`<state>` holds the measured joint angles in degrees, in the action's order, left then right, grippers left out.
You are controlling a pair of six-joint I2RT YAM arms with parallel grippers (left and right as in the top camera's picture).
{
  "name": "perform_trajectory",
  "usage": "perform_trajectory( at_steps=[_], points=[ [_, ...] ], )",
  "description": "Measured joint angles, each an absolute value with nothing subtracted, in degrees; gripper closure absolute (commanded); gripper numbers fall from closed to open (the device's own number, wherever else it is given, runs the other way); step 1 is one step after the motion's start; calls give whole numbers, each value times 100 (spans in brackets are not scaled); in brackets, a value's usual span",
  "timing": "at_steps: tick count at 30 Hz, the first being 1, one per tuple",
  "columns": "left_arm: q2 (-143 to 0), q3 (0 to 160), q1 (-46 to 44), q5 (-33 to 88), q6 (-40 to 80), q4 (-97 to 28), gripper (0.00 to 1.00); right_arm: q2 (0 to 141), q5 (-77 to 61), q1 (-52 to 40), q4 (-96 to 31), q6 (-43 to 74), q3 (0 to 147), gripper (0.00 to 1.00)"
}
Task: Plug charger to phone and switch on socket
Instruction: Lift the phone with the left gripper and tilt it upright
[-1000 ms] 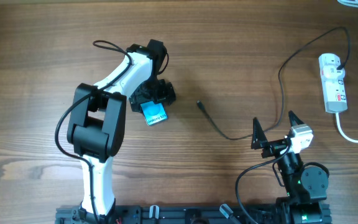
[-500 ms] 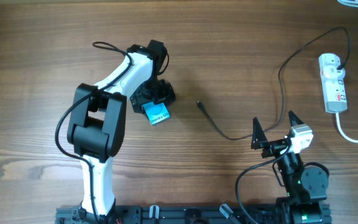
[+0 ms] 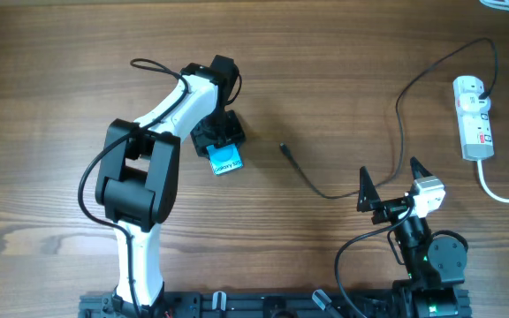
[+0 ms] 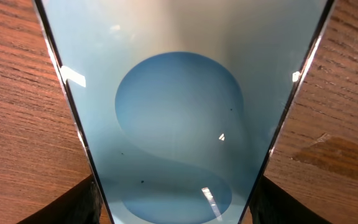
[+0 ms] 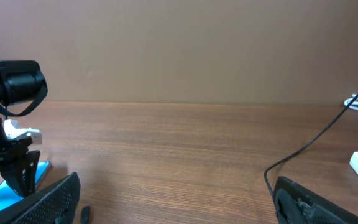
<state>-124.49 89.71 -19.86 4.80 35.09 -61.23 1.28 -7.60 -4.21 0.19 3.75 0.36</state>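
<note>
The phone (image 3: 225,160), with its bright cyan screen, lies on the table left of centre and fills the left wrist view (image 4: 179,112). My left gripper (image 3: 218,141) is over its far end, a finger on each side of the phone. The black charger cable (image 3: 396,115) runs from the white socket strip (image 3: 472,117) at the far right to its loose connector (image 3: 284,148), which lies right of the phone and shows in the right wrist view (image 5: 85,214). My right gripper (image 3: 389,184) is open and empty near the front edge.
A thick white cord (image 3: 502,190) curves from the socket strip toward the right edge. More white cable (image 3: 506,9) lies at the top right corner. The wooden table (image 3: 343,53) spans the view.
My left gripper has turned a little and the phone has shifted slightly right with it. The right arm has not moved.
</note>
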Motion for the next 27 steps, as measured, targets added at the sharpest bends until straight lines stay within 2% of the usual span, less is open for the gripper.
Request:
perform_trajectory(
  at_steps=[13, 27],
  points=[
    [-12258, 8836, -1986, 242, 3548, -6049, 39, 128, -760, -421, 19, 373, 36, 0],
    [-11266, 8820, -1986, 292, 3548, -6313, 37, 128, -760, -421, 19, 375, 36, 0]
  ],
)
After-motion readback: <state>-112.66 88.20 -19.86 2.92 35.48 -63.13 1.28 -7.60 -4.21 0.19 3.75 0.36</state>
